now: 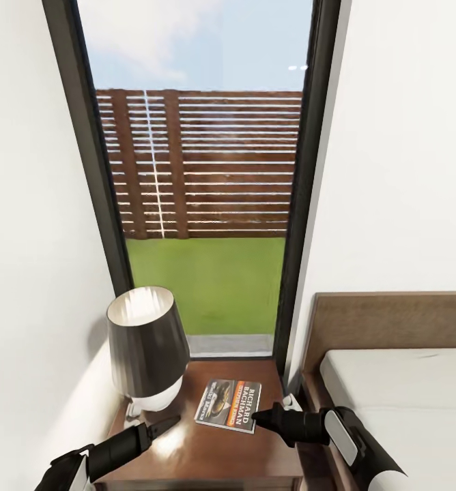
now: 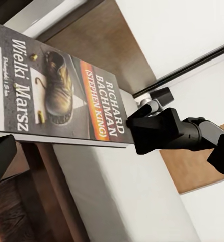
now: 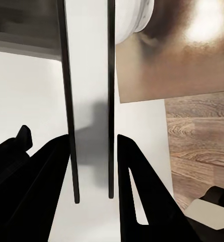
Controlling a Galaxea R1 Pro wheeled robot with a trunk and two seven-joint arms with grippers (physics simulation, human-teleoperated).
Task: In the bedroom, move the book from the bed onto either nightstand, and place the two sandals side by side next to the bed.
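Observation:
The book (image 1: 229, 402) lies flat, cover up, over the top of the dark nightstand (image 1: 201, 453) beside the bed (image 1: 405, 389). My right gripper (image 1: 257, 414) is shut on the book's near right edge. In the right wrist view the book (image 3: 90, 75) shows edge-on, pinched between the black fingers (image 3: 51, 171). The left wrist view has the cover (image 2: 56, 91) and the right gripper (image 2: 138, 126) clamped on it. I cannot tell if the book touches the top. My left gripper (image 1: 168, 423) hovers open over the nightstand's front left, empty. The sandals are out of view.
A table lamp (image 1: 147, 348) with a dark shade and white base stands on the nightstand's back left. Behind it a tall dark-framed window (image 1: 201, 170) looks onto grass and a slatted fence. A white wall bounds the left, and the brown headboard (image 1: 392, 320) is at right.

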